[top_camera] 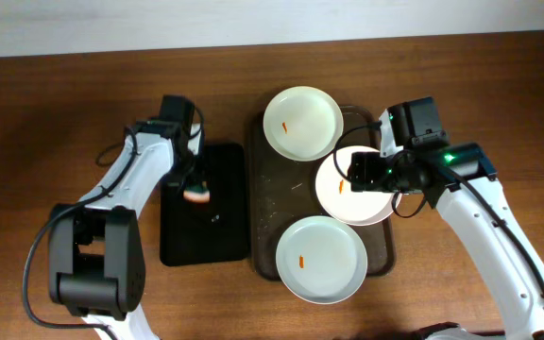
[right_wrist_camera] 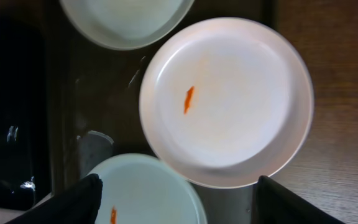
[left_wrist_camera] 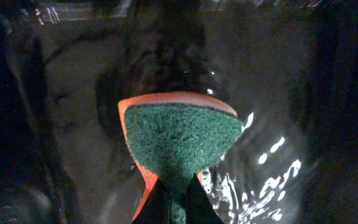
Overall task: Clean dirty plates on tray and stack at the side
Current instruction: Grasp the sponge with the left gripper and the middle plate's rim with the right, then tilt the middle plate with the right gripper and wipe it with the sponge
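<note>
I logged three round white plates (top_camera: 321,258), each orange-smeared, on the dark brown rectangular tray (top_camera: 272,208) (rims overhanging). Left gripper (left_wrist_camera: 178,199) pinched a green-and-orange sponge (left_wrist_camera: 182,140) over the small black tray (top_camera: 201,241); right gripper (right_wrist_camera: 178,186) hung spread above the middle plate (right_wrist_camera: 229,106).

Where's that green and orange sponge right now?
In the overhead view the sponge is pinched in the left gripper over the small black tray, just left of the brown tray.
</note>
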Controlling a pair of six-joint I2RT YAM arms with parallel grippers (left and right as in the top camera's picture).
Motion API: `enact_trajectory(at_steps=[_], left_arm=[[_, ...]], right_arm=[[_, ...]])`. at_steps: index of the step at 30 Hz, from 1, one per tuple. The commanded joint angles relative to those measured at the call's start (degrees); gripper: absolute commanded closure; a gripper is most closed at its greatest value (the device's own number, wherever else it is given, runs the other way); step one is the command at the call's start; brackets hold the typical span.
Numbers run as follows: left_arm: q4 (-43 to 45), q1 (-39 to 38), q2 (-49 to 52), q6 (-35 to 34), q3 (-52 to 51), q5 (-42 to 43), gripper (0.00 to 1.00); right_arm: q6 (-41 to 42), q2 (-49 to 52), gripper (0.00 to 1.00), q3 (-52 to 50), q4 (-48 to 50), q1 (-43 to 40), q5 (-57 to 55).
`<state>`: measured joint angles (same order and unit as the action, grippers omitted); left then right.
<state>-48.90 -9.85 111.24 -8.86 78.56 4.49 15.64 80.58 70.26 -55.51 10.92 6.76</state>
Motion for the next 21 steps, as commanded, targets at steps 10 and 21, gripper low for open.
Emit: enact_trajectory(at_steps=[10, 21], left_arm=[[19.8, -21.9, -0.2, -15.0, 11.7, 14.1, 1.00], [27.5, -32.6, 9.9, -25.7, 11.7, 17.2, 1.00]], right_arm=[[-1.9, 25.9, 0.62, -0.7, 3.8, -15.9, -2.7], [-1.9, 26.4, 0.92, -0.8, 3.3, -16.9, -0.1]])
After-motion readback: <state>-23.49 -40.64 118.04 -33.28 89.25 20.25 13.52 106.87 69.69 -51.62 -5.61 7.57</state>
